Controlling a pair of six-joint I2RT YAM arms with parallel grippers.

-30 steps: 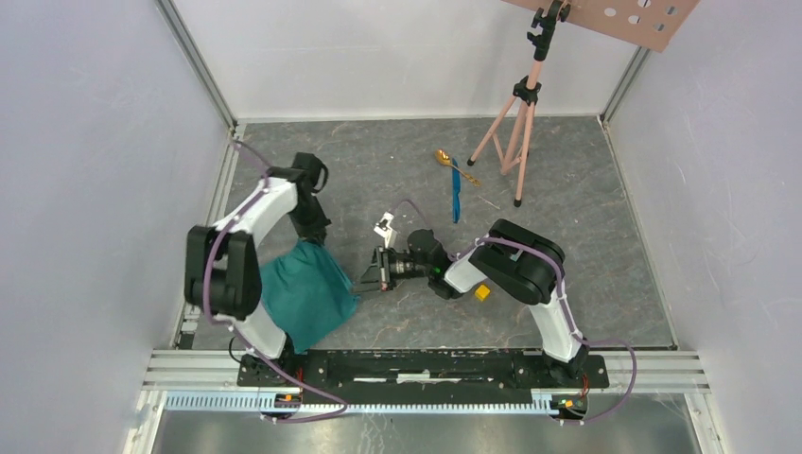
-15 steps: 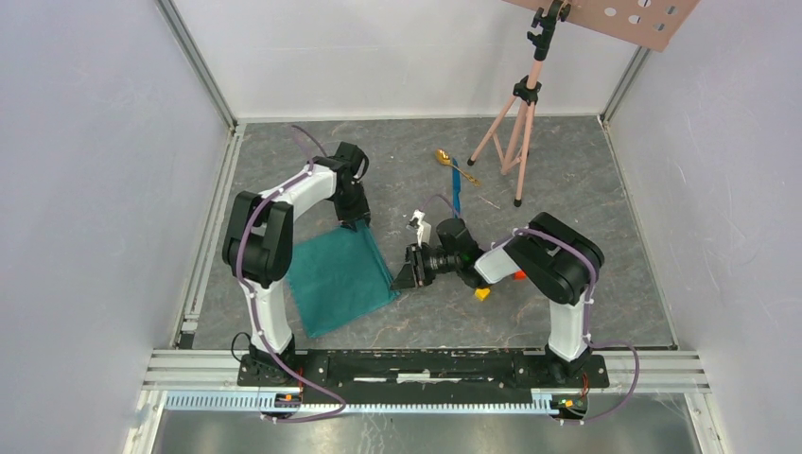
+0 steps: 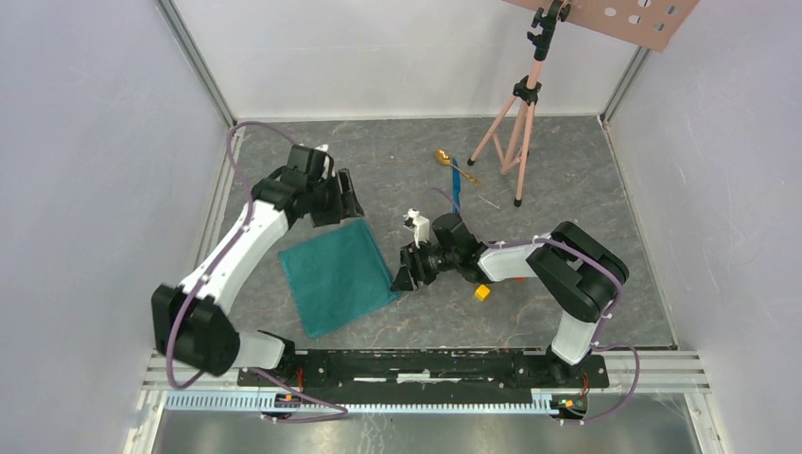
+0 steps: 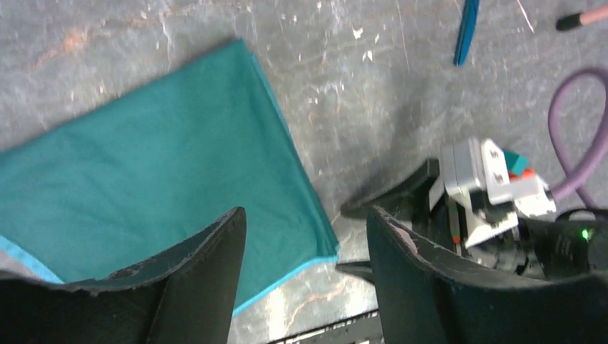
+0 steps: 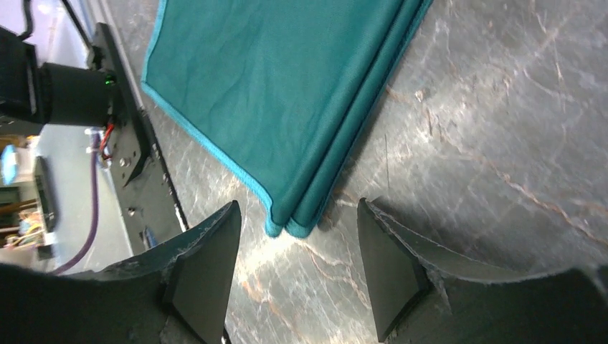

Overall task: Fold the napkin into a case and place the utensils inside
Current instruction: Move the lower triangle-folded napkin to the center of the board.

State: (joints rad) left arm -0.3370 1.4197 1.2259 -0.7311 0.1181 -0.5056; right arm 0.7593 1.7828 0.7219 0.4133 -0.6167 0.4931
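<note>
the left tool [image 3: 346,196] hangs just beyond the far right corner of the napkin [image 3: 339,274], its jaws spread with nothing between them. the napkin lies flat on the bench [image 3: 567,189], between the two arms. it is folded at least once, as the right wrist view shows doubled layers along its right-hand edge. that edge runs far to near, slanting a little rightward. the right tool [image 3: 405,275] sits low at the near end of the same edge, jaws released, the cloth corner just ahead of the gap and not gripped. with both tools on one edge, carrying it leftward would likely narrow the cloth toward the case. the utensils, a gold spoon [image 3: 442,156] and a blue knife [image 3: 456,196], lie well beyond, nearer the right arm, the knife's length running far to near.
</note>
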